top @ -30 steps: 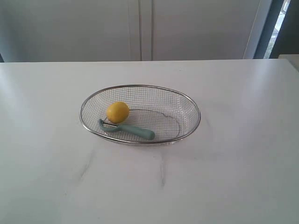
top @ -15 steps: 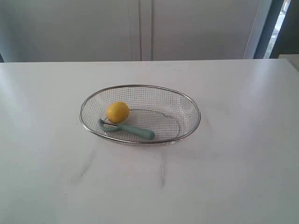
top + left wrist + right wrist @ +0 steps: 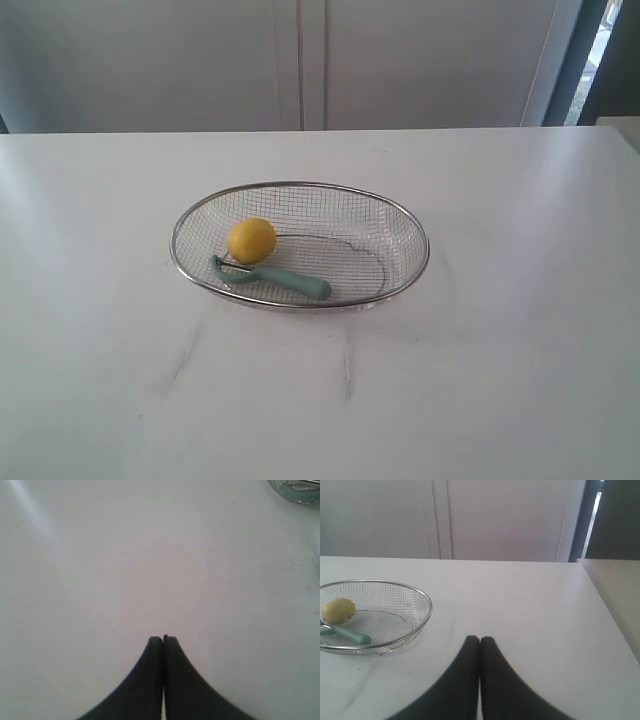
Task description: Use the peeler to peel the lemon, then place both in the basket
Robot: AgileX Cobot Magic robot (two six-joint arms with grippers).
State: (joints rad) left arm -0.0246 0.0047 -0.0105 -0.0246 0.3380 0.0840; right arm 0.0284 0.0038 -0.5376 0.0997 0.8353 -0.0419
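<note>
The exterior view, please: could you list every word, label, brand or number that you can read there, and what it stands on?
None: no readable text shows on the lemon, the peeler, the basket or the table.

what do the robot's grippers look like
The left gripper and right gripper look alike: two plain matte black fingers each, broad at the base, curving in to narrow blunt tips. No cables or markings show; the arms are out of view.
</note>
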